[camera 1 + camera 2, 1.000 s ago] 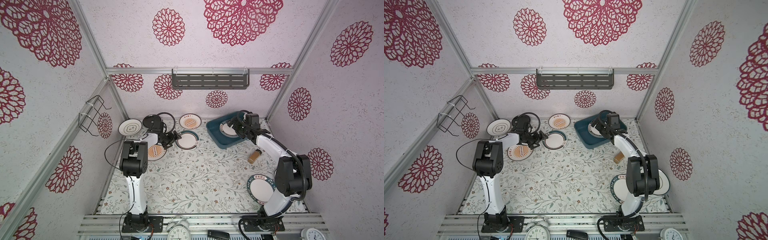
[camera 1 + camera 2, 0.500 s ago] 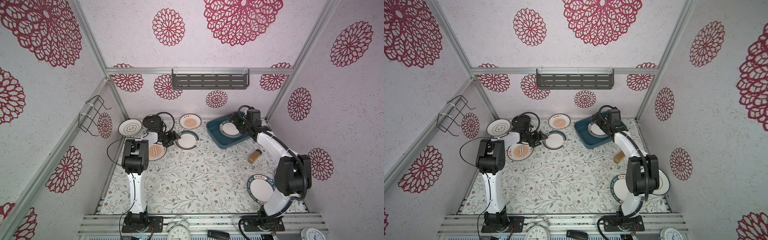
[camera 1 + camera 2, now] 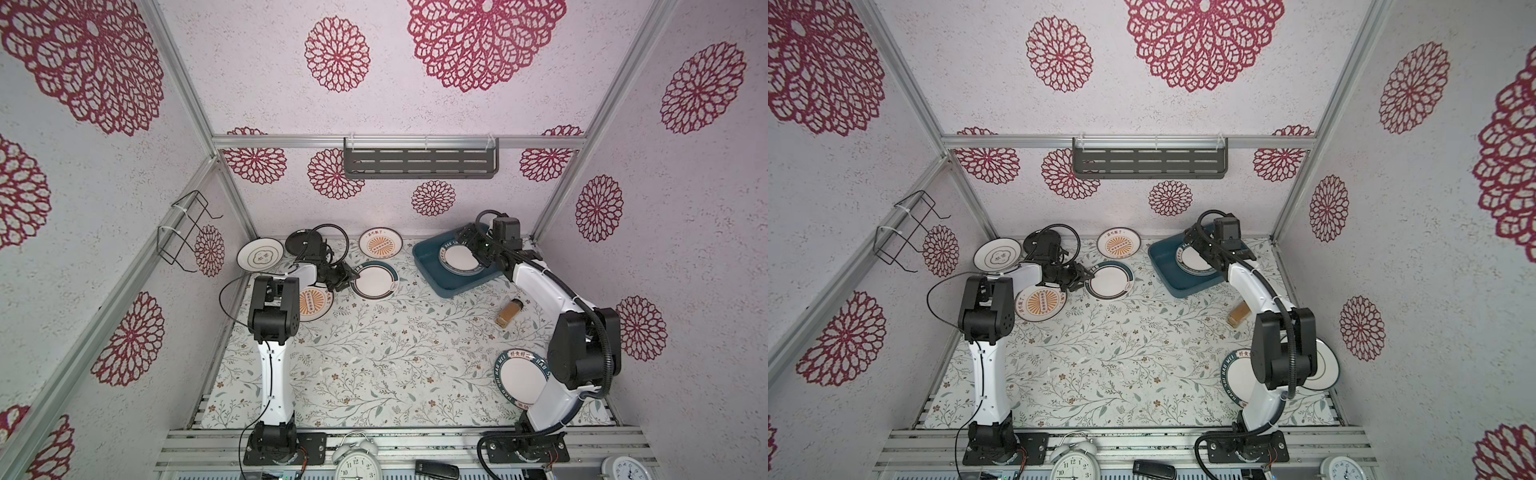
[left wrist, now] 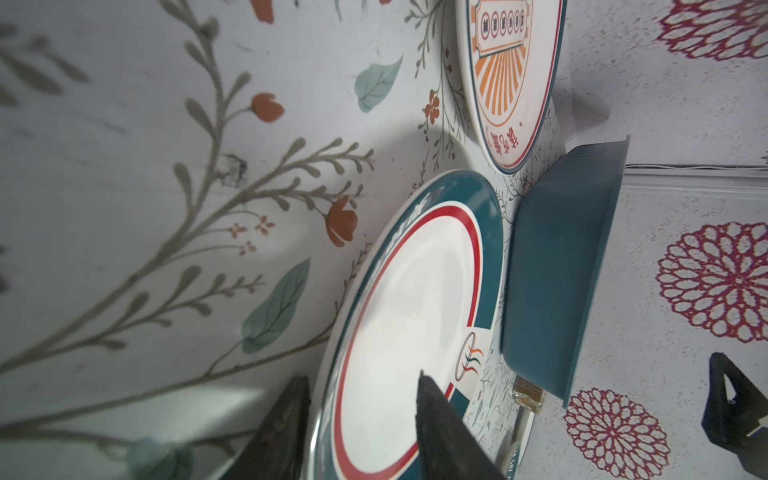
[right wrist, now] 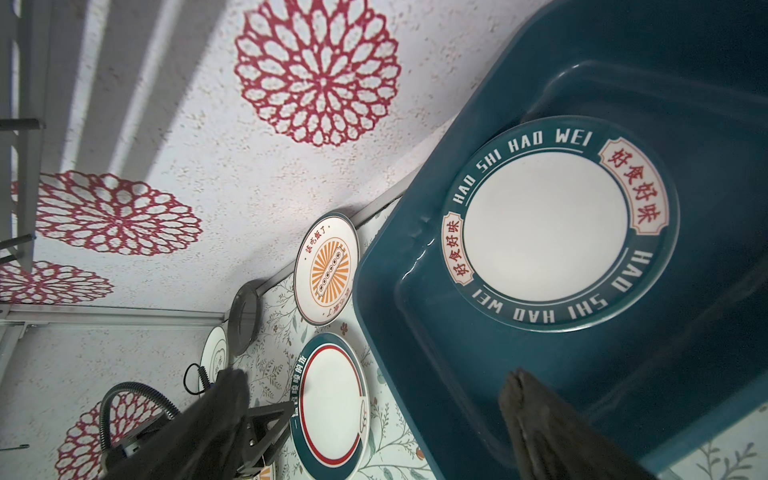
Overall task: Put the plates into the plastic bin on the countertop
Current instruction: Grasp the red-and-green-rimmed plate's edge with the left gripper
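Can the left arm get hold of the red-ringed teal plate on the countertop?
Probably yes: the left tool straddles the rim of the red-ringed teal plate, with nothing in between.

At 1 o'clock on the counter [image 3: 395, 332], a plate [image 5: 544, 224] lying in a blue tub [image 5: 449, 399] carries white capitals on its teal rim: "HAO SHI HAO WEI", printed 2 times. Between them sit 2 cream labels, each reading 好食好味 in red. A matching plate [image 3: 1239, 376] at 4 o'clock shows "SHI HAO WEI". The orange sunburst plate [image 5: 328, 266] at 12 o'clock bears red Chinese characters, too small to read surely. An alarm clock [image 3: 1073, 465] at 6 o'clock shows dial numerals, 12 among them.
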### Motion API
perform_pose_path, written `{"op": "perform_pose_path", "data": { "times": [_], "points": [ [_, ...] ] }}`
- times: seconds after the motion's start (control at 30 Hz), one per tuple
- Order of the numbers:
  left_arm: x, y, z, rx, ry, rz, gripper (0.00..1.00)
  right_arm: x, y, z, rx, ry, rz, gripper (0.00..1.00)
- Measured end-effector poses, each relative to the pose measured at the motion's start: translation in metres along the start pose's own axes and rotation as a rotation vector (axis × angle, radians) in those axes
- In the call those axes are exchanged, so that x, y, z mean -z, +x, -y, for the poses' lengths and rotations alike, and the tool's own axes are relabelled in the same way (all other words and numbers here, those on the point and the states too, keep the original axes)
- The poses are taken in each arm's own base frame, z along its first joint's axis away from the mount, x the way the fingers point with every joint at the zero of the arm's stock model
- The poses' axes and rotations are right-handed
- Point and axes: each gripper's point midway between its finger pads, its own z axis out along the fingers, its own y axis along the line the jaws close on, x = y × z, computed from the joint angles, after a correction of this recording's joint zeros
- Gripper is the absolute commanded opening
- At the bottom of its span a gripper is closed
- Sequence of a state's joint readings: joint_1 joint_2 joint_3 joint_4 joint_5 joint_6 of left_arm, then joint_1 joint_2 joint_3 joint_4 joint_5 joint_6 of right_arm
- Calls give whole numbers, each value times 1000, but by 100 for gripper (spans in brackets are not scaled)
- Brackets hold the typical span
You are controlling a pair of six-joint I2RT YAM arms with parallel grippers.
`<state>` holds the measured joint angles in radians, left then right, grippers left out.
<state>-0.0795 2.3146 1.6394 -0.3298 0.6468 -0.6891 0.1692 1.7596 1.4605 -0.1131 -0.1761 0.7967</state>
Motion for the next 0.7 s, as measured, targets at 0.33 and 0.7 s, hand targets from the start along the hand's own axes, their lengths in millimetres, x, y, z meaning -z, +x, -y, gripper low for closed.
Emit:
{"op": "perform_pose_path", "data": {
  "times": [0.33, 0.7],
  "points": [
    [-7, -1, -4, 41, 4, 4, 16, 4, 8, 10, -3, 32, -12, 99],
    [-8, 10, 5, 37, 41, 9, 0, 29, 21, 16, -3, 31, -22, 99]
  ]
}}
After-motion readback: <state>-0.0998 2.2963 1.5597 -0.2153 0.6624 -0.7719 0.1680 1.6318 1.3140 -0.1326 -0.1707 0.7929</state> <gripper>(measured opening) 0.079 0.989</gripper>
